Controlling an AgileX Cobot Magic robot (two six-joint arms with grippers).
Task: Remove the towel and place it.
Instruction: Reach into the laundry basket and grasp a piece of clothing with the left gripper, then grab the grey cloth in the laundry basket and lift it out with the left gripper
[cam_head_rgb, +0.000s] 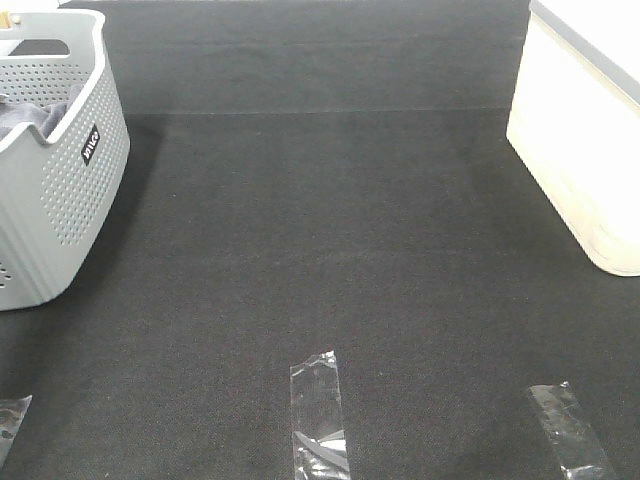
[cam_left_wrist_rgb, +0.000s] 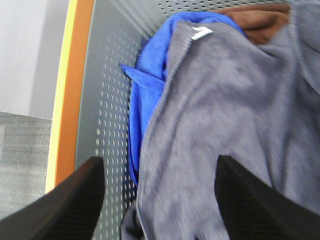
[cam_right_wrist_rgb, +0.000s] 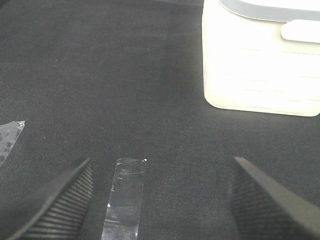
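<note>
In the left wrist view the grey-lavender towel (cam_left_wrist_rgb: 225, 125) lies crumpled inside the grey perforated basket (cam_left_wrist_rgb: 105, 100), with a small white label near its hem. My left gripper (cam_left_wrist_rgb: 159, 162) hangs open just above the towel, and its two dark fingers (cam_left_wrist_rgb: 65, 205) straddle the cloth's edge without gripping it. The exterior high view shows the basket (cam_head_rgb: 60, 190) at the far left with a bit of the towel (cam_head_rgb: 20, 115) inside; neither arm shows there. Over the black mat, my right gripper (cam_right_wrist_rgb: 162, 164) stands open with nothing between its fingers.
A bright blue cloth (cam_left_wrist_rgb: 145, 100) and a brown cloth (cam_left_wrist_rgb: 260, 20) lie under the towel in the basket. A white lidded box (cam_head_rgb: 585, 130) stands at the right. Clear tape strips (cam_head_rgb: 318, 415) are stuck on the black mat (cam_head_rgb: 330, 220) near the front.
</note>
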